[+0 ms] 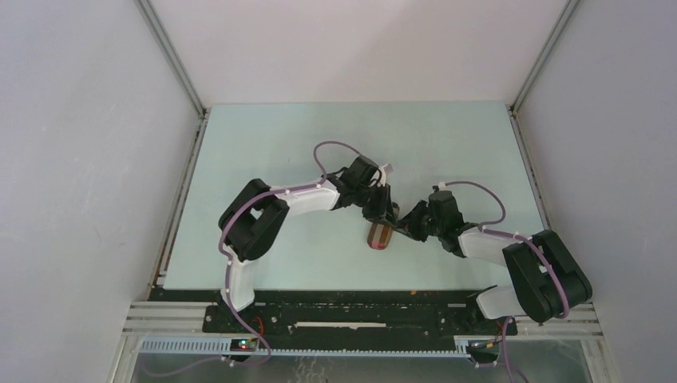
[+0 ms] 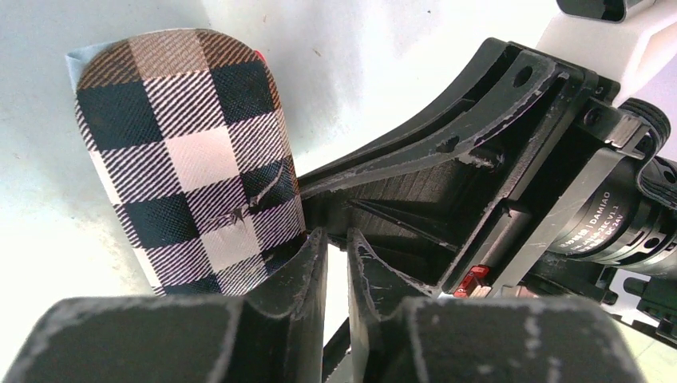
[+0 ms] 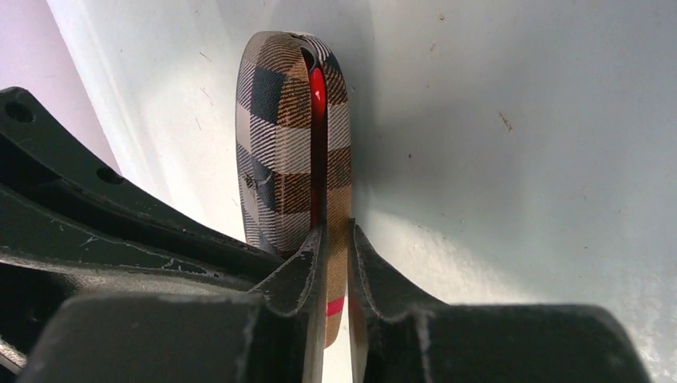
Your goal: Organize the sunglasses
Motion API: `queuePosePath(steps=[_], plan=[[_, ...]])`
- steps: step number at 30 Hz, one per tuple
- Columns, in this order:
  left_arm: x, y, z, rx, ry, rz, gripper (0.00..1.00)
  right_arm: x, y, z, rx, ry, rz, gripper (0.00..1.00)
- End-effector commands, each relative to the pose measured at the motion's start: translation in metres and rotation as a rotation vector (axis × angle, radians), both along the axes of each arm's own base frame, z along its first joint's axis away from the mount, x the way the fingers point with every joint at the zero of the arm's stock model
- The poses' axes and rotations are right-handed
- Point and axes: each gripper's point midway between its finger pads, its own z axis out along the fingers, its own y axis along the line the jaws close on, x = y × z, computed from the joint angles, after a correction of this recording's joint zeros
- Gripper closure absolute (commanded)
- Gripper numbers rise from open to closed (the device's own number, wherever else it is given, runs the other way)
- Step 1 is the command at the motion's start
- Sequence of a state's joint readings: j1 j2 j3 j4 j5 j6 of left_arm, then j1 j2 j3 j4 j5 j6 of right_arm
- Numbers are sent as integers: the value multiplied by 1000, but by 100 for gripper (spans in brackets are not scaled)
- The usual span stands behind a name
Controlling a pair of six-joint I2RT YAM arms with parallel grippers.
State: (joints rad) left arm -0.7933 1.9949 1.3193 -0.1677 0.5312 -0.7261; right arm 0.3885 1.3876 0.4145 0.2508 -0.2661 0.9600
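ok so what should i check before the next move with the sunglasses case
1. Sunglasses inside the case: ok, red shows through the slit.
2. Right gripper clamped on the case edge: ok.
3. Left gripper holding anything: cannot tell; its fingers are nearly together and nothing shows between them.
4. Case fully closed: not ok, the slit gapes.
5. Grippers clear of each other: cannot tell; they sit very close in the left wrist view.

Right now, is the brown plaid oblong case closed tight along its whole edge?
No: the right wrist view shows the brown plaid case gaping along its edge, a glossy red strip visible inside the slit.
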Motion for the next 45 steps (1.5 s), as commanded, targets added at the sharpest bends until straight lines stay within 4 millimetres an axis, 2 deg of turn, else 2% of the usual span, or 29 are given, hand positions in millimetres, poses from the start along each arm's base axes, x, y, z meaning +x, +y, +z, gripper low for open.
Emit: queuePosePath(steps=[1,7,11,15,17,18,23,27,36,40,45], plan=[[9,-9,28,-58,-40,-8,82,17,9,26,48,-76,2,80],[14,6,59,-57,-124,11,80,13,-2,24,-18,-77,-6,61],[18,20,82,-65,-176,35,77,12,-14,21,-65,-71,-26,59],[23,32,94,-67,-208,61,76,11,-21,25,-81,-84,-14,62],[26,36,88,-46,-208,68,73,10,-21,30,-79,-102,-5,63],[27,38,82,-32,-199,73,67,10,-20,32,-75,-110,2,63],[27,40,55,-24,-171,102,18,10,-19,35,-59,-116,13,63],[13,36,42,-57,-141,60,1,9,-19,33,-54,-104,14,64],[-37,25,16,-144,-86,-139,0,11,-16,33,-31,-101,24,64],[-41,28,1,-120,-80,-149,0,10,-16,32,-28,-97,25,64],[-36,21,-11,-80,-82,-152,0,10,-15,33,-24,-96,27,65]])
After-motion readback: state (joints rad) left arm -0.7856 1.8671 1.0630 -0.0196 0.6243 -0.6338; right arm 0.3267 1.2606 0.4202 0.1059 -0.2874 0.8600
